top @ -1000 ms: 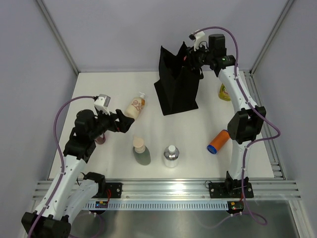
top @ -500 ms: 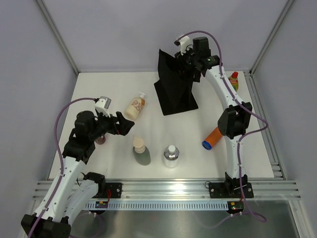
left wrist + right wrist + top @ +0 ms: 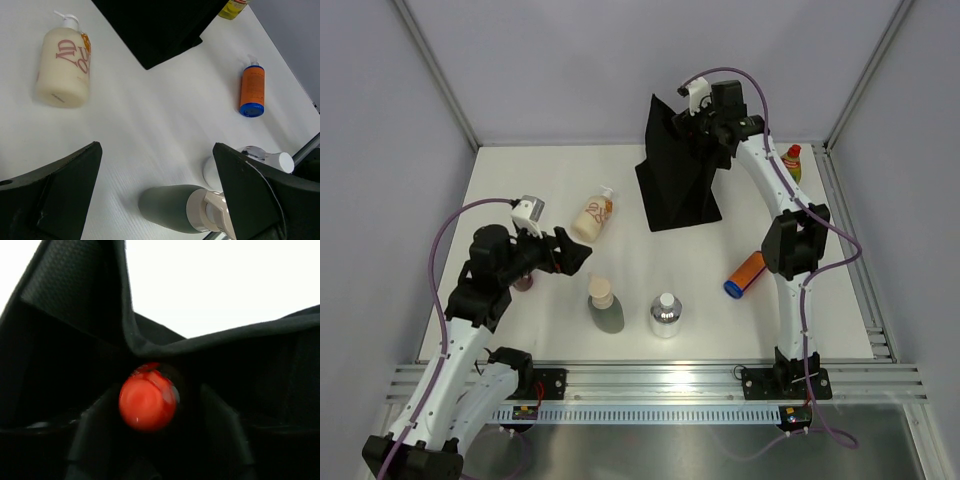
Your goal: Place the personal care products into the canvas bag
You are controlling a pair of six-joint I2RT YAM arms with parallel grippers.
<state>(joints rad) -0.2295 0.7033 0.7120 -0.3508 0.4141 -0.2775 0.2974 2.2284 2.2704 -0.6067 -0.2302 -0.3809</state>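
Just ahead of the right gripper (image 3: 705, 118), opening at the red bottle (image 3: 147, 402), folds the canvas bag (image 3: 150, 347) rim; left gripper (image 3: 156, 150) gapes wide, open table (image 3: 150, 115) between jaws

Could not pick out the right gripper (image 3: 702, 122)'s fingertips from above against the black canvas bag (image 3: 678, 175). Made out a dark reddish thing (image 3: 524, 283) mostly covered by the left arm (image 3: 485, 270); could not identify it. In the right wrist view, caught only the blurred round end of a red item (image 3: 147, 400). Could not separate the dark fingers (image 3: 92, 440) from the bag's lining, nor tell whether they touched it. In the left wrist view, found the bag and the yellow-green bottle (image 3: 234, 6) cropped by the top edge. Found the clear white-capped bottle (image 3: 280, 161) half behind a finger of the left gripper (image 3: 156, 146).
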